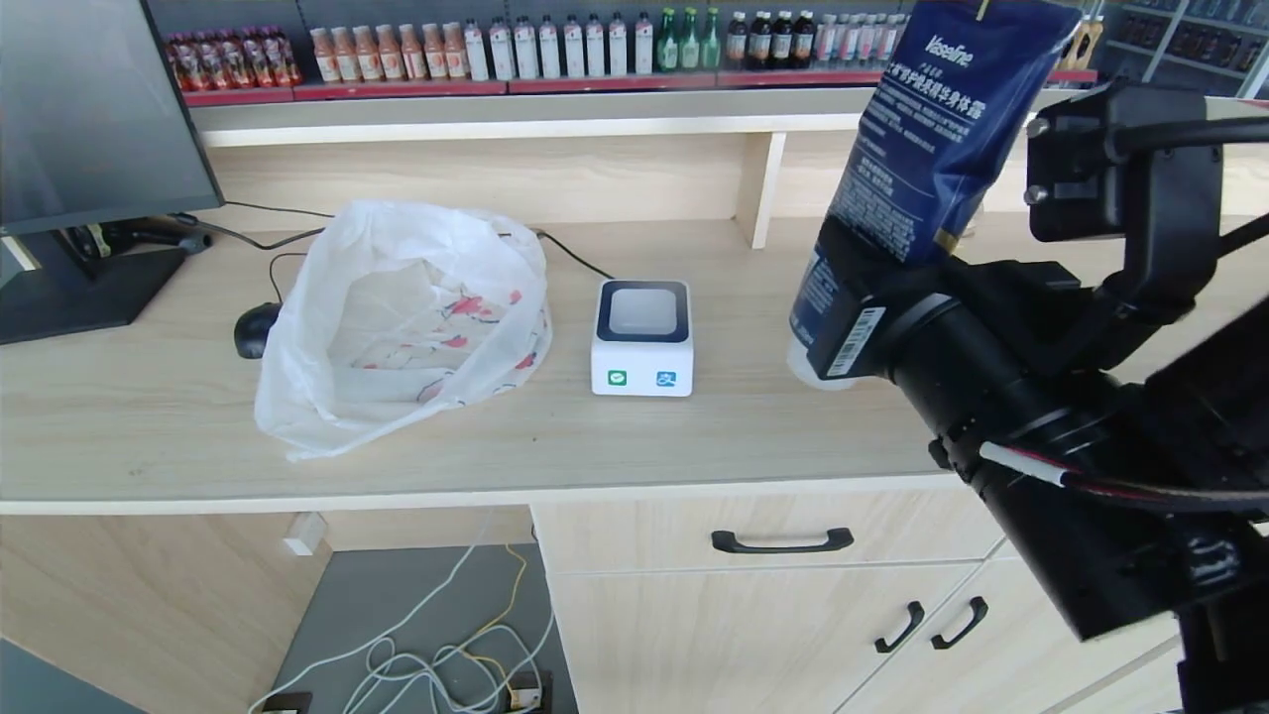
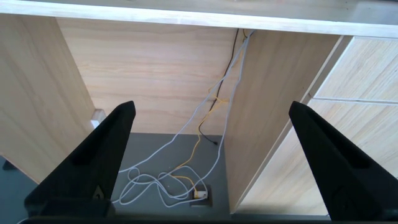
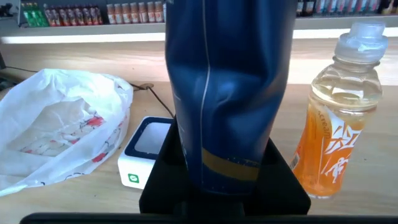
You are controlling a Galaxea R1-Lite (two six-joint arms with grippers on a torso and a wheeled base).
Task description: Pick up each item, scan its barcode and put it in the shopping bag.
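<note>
Close to my head camera, my right gripper [image 1: 897, 297] clamps the lower end of a dark blue soft plastic squeeze tube [image 1: 922, 149], held tilted above the pale wooden counter [image 1: 149, 416], right of the white box scanner [image 1: 642, 337] and the crumpled white plastic shopping bag [image 1: 397, 317]. Its film dents under the jaws; I judge it floppy, slick and liquid-heavy, best held low near its white cap. My left gripper [image 2: 211, 168] hangs spread wide, empty, in front of the counter.

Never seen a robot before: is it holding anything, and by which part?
Right end effector grips the blue tube by its lower end; left end effector is empty.
</note>
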